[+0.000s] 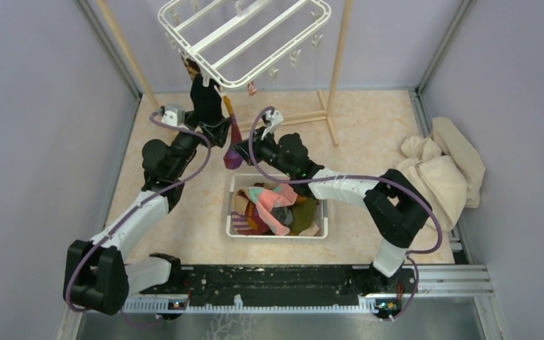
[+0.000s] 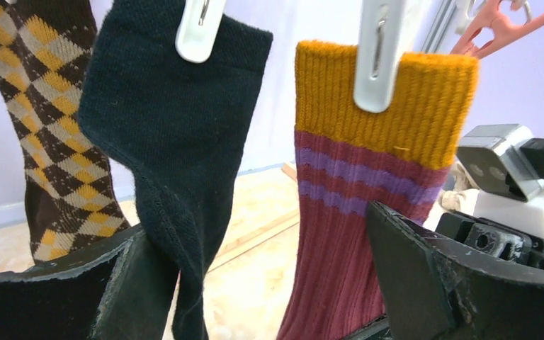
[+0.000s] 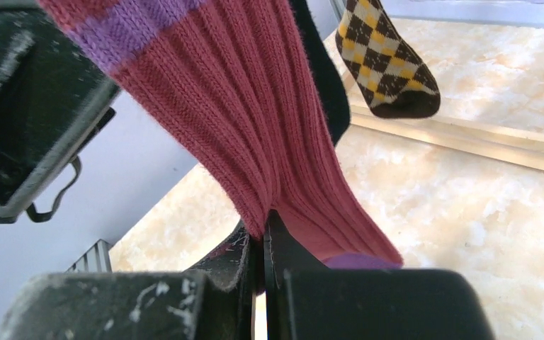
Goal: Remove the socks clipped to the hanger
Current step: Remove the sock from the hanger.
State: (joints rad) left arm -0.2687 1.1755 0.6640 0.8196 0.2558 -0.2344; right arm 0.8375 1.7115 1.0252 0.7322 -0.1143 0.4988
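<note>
The white hanger (image 1: 248, 39) hangs tilted at the top of the overhead view. In the left wrist view three socks dangle from its white clips (image 2: 377, 57): a brown argyle sock (image 2: 42, 127), a black sock (image 2: 177, 156) and a maroon-striped sock (image 2: 368, 212) with a mustard cuff. My left gripper (image 2: 255, 283) is open beneath them, and the black and maroon socks hang down between its fingers (image 2: 425, 283). My right gripper (image 3: 263, 234) is shut on the lower part of the maroon sock (image 3: 255, 127), which is still clipped. Behind it hangs the argyle sock (image 3: 386, 64).
A white slotted basket (image 1: 231, 212) holding several loose socks stands on the floor between the arms. A beige cloth heap (image 1: 443, 170) lies at the right wall. The wooden rack's pole (image 1: 340, 64) stands behind the hanger. A pink clip (image 2: 496, 25) shows at the upper right of the left wrist view.
</note>
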